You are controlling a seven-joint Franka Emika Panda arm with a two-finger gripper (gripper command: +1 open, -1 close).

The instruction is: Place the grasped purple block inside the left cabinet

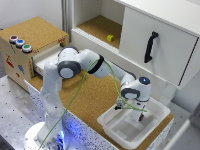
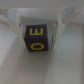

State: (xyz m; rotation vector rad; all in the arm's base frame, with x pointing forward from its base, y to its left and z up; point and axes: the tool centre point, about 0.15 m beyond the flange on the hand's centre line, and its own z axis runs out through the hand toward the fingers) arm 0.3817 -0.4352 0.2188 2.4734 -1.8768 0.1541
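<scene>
Over the white tray (image 1: 159,111) at the near end of the cork-topped table (image 1: 92,95), the single robot arm (image 1: 75,65) is reaching down, its gripper (image 1: 131,113) hanging inside the tray's walls. One purple block (image 2: 37,38) is showing in the wrist view: a dark cube with yellow letters on two faces, sitting between the two fingers (image 2: 60,27), which are standing on either side of it, closed in to its width and seeming to be pinching it. In the exterior view the block itself is showing as a small, blurry dark shape between the gripper's fingers. Pale tray surface is filling the rest of the wrist view, and whether the block is touching the tray floor or hanging just above it cannot be told.

One large white cabinet unit is standing at the far edge of the table. Its doorless half, the left cabinet (image 1: 92,12), is showing a cork floor with one small yellow block (image 1: 110,37) lying on it. The other half is being covered by a white door (image 1: 160,42) with one black handle (image 1: 150,46).

At the exterior view's left, one cork-topped box (image 1: 30,30) is carrying three round buttons (image 1: 20,43) in a row, and its one drawer (image 1: 47,62) is standing pulled out.
</scene>
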